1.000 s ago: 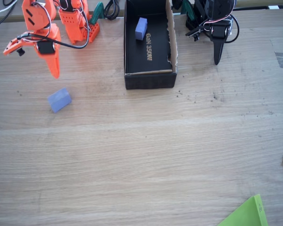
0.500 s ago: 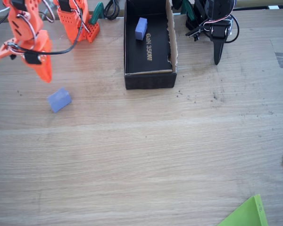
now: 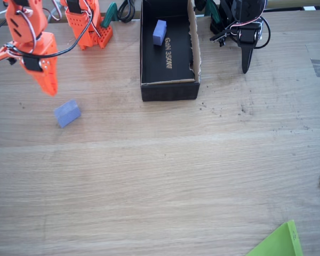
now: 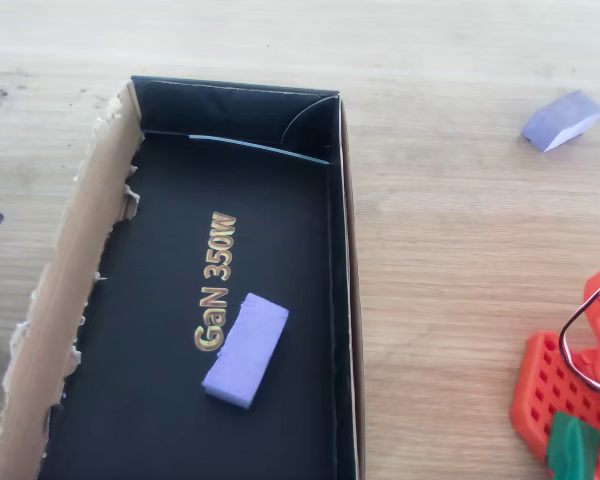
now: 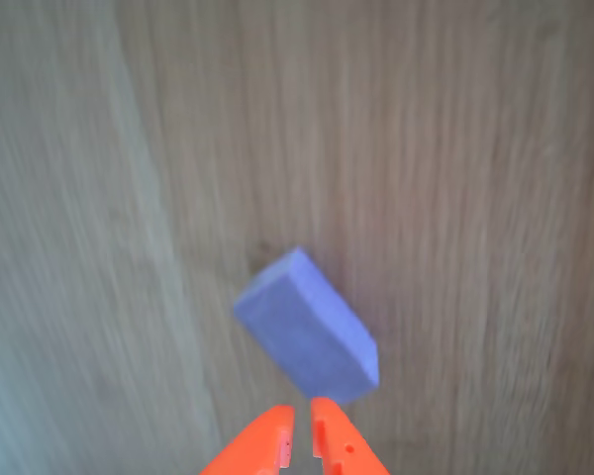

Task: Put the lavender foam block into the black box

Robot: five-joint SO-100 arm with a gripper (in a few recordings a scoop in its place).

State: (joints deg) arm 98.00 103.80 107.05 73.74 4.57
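You've swung the end effector [image 3: 49, 85] right, fingers nearly together and empty, now above the loose lavender foam block [image 3: 67, 113] on the desk [image 3: 165, 170], other block [image 3: 159, 32] already in the black box [image 3: 169, 90]

one block [image 4: 245, 349] in box [image 4: 75, 262], other block [image 3: 67, 113] left

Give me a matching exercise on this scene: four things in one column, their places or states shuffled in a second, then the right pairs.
Things:
1. orange claw
2. foam block by the gold lettering
3. other foam block
4. black box

Places or states:
A. lies on the bare wooden table
B. lies on the box floor
C. nearly shut, holding nothing, above the table
D. holds one block, torn brown rim

Pairs: 1-C, 2-B, 3-A, 4-D
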